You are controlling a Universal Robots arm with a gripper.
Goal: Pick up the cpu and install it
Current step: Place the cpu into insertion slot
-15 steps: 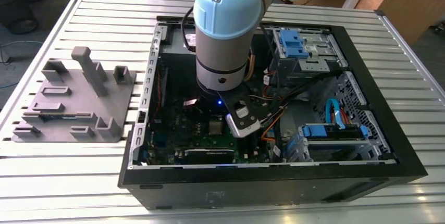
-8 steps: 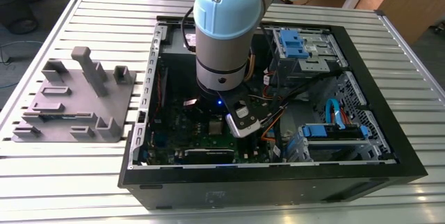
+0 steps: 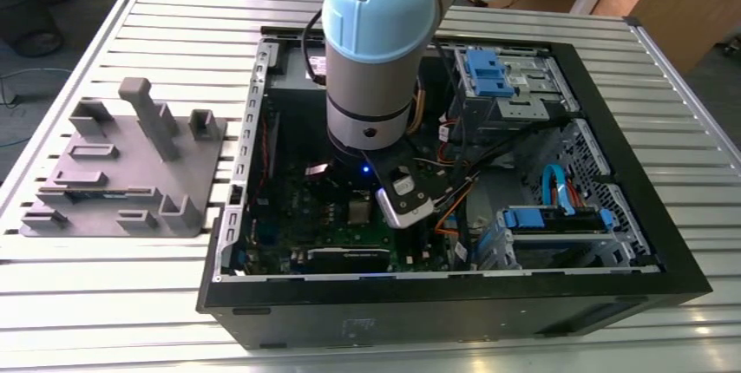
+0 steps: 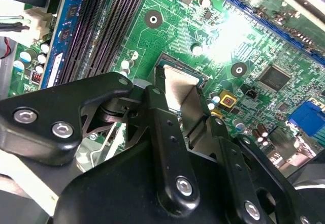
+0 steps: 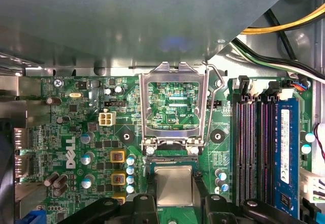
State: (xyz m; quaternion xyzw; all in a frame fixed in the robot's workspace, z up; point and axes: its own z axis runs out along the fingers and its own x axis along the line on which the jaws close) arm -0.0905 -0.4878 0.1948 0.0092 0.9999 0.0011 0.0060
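The cpu [image 5: 174,184] is a small square chip with a shiny silver top. It sits between my two black fingers, with my gripper [image 5: 175,199] shut on its sides. In the second wrist view the cpu [image 4: 176,88] hangs at my gripper [image 4: 182,108], right over the dark socket opening [image 4: 167,61] on the green motherboard [image 4: 203,26]. I cannot tell whether the chip touches the socket. The silver socket frame [image 5: 172,71] stands flipped open beside it. In the exterior view my arm [image 3: 370,61] reaches down into the open computer case [image 3: 463,295].
Dark memory slots [image 5: 252,148] and a blue-edged memory module [image 5: 286,148] run close beside the socket. Yellow and black cables [image 5: 284,41] cross the case nearby. A grey plastic tray [image 3: 116,165] with upright blocks lies on the slatted table at the exterior view's left. Blue drive brackets [image 3: 492,74] fill the case's other side.
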